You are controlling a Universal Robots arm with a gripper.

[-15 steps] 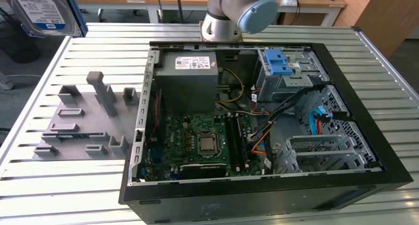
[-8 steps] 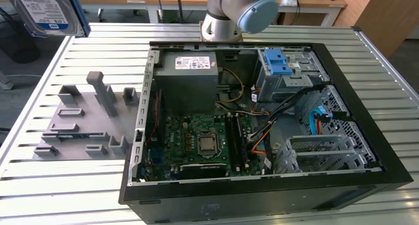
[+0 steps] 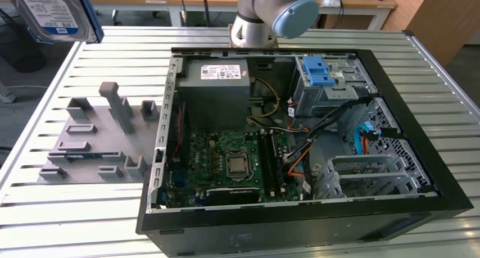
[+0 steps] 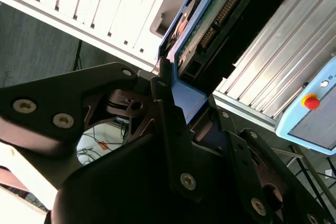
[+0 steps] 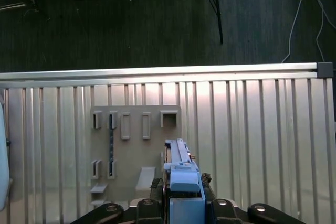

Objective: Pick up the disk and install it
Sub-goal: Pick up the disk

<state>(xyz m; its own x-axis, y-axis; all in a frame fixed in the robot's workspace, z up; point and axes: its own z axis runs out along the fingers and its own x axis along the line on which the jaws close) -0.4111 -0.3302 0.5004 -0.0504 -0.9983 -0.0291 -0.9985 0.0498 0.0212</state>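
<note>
Gripper (image 4: pixel 190 109) closed on the blue-framed end of the disk (image 3: pixel 53 10), held at the exterior view's upper left, well apart from the open computer case (image 3: pixel 285 227) at centre. Gripped by one end only, it could tilt or slip and fall onto the slatted table (image 3: pixel 75 224).

Clamps the end effector (image 4: pixel 191 106) on the disk (image 4: pixel 210 24), black fingers (image 4: pixel 169 119) pressed against its opposite sides; points the wrist downward in the first wrist view; stands the arm (image 3: pixel 264 16), grey with a light-blue joint cap, upright in the exterior view.
</note>
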